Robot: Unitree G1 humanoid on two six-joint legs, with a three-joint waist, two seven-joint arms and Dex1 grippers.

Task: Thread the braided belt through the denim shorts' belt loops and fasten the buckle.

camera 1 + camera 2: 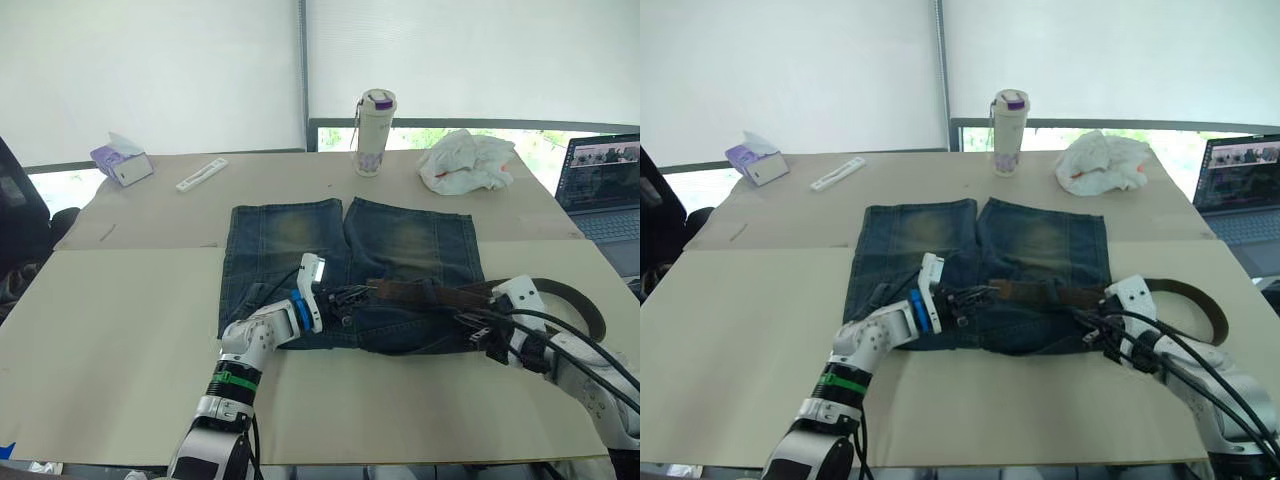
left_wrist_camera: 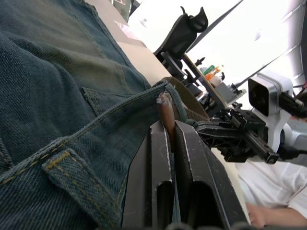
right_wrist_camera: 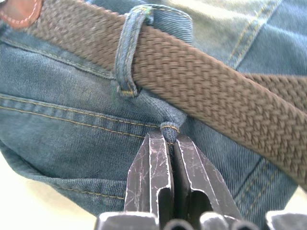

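While the denim shorts (image 1: pixel 350 270) lay flat on the table (image 1: pixel 110 350) with the legs pointing far and the waistband along the near edge, both grippers worked at that waistband. Left gripper (image 1: pixel 345 299) sat near the middle of the waistband, fingers pinched together on the brown tip of the braided belt (image 1: pixel 420 293); the left wrist view showed the tip end clamped between the two black fingers (image 2: pixel 160 158) just at the denim edge. Right gripper (image 1: pixel 482 335) was at the right end of the waistband, jaws clenched on a small fold of denim just below the strap, seen close in the right wrist view. Belt ran across the right half of the waistband, passed under one of the belt loops (image 3: pixel 128 52), then curved off the shorts to the right in a loop on the table. Buckle could not be made out. Far side of the table held a tall bottle (image 1: pixel 375 132), a crumpled white cloth (image 1: pixel 466 160), a tissue box (image 1: pixel 121 160) at far left and a white strip-like item (image 1: pixel 201 174). Laptop (image 1: pixel 603 190) stood at the right edge.
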